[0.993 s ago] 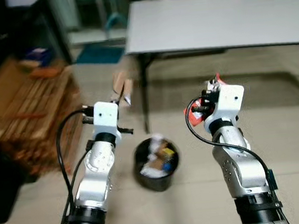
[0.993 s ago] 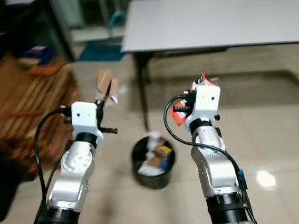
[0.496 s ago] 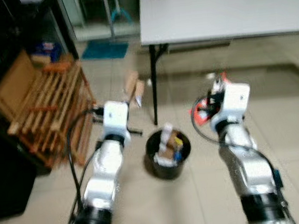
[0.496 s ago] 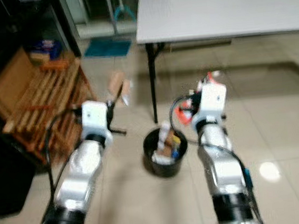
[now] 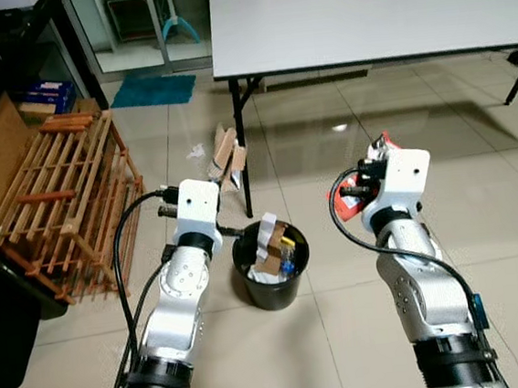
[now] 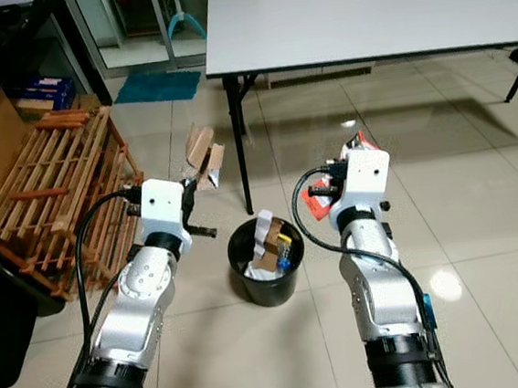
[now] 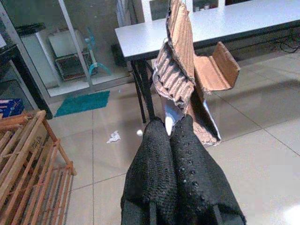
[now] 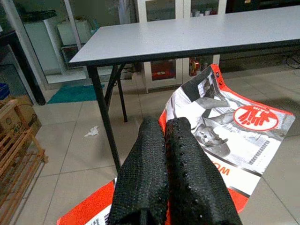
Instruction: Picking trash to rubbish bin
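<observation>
- Left eye view: the rubbish bin (image 5: 270,268) stands on the tiled floor between the two arms, near the leg of the white table (image 5: 370,14), and is already heaped with paper and card up to its rim. The left gripper (image 5: 221,172) holds a torn cardboard piece (image 5: 227,153) up and to the bin's left; the right gripper (image 5: 364,173) holds a red printed sheet (image 5: 343,203) to the bin's right. Both loads are off to the sides of the opening, so I judge each arm must swing inward until its load hangs over the opening before letting go.
- Right eye view: the wooden rack (image 6: 46,196) stands close by the left arm; that elbow should stay clear of it while swinging in.
- Left wrist view: the jaws are clenched on the cardboard's lower edge. It is stiff and tall, so it should go in end-first, lowered into the pile rather than dropped from high, or it may tip out.
- Right wrist view: the jaws are pinched shut on the sheet, which stands up stiffly. It may catch on the rim; releasing low over the centre should help. Dropping one load at a time looks wiser, given how full the bin is.
</observation>
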Available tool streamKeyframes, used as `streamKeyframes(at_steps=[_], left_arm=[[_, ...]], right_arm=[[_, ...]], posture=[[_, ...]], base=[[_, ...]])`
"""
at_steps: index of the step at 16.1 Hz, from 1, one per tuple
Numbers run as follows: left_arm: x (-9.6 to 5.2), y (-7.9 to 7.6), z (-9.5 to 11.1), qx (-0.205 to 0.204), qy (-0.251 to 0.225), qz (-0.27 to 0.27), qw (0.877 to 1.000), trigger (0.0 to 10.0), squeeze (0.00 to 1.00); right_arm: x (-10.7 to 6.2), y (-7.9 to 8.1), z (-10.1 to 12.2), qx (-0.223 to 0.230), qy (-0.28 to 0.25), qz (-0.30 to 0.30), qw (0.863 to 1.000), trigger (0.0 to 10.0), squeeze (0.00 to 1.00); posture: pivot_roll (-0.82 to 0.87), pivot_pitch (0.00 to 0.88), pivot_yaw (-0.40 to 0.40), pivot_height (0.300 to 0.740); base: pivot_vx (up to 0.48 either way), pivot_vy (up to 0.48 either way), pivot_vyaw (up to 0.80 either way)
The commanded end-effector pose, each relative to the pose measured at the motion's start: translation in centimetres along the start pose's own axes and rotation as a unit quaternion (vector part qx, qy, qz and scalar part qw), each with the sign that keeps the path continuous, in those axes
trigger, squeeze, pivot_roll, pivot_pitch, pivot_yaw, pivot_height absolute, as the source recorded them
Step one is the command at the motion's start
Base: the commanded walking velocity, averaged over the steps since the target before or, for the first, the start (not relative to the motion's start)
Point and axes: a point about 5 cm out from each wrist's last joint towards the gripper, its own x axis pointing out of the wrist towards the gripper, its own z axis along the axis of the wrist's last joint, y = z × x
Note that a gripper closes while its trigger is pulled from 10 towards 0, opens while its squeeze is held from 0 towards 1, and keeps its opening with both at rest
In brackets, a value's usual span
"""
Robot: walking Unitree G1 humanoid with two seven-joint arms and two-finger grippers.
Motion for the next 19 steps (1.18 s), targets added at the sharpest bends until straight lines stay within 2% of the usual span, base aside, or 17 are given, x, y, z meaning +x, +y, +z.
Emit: streamKeyframes(at_steps=[1, 4, 12, 15, 19], left_arm=[[0.13, 0.08, -0.07, 0.005, 0.006, -0.001, 1.0, 10.0, 0.0], [0.13, 0.11, -0.09, 0.006, 0.009, 0.0, 1.0, 10.0, 0.0], [0.05, 0.11, -0.43, 0.01, 0.019, -0.003, 1.0, 10.0, 0.0], [0.1, 0.06, -0.46, 0.011, 0.021, -0.007, 1.0, 10.0, 0.0], [0.04, -0.01, -0.5, 0.012, 0.023, -0.011, 1.0, 10.0, 0.0]], right_arm=[[0.07, 0.19, -0.22, -0.001, 0.012, 0.005, 1.0, 10.0, 0.0], [-0.03, 0.53, -0.51, -0.009, 0.018, 0.013, 1.0, 10.0, 0.0], [0.16, 0.46, -0.48, -0.013, 0.019, 0.004, 1.0, 10.0, 0.0], [0.2, 0.44, -0.59, -0.015, 0.022, -0.001, 1.0, 10.0, 0.0], [0.24, 0.54, -0.65, -0.016, 0.023, 0.0, 1.0, 10.0, 0.0]], posture=[[-0.04, 0.057, 0.014, 0.74], [-0.04, 0.058, 0.015, 0.71], [-0.04, 0.061, 0.015, 0.71], [-0.03, 0.062, 0.017, 0.68], [-0.03, 0.06, 0.019, 0.68]], base=[[0.33, 0.0, 0.0], [0.366, 0.0, 0.0], [0.39, 0.0, 0.0], [0.394, 0.0, 0.0], [0.393, 0.0, 0.0]])
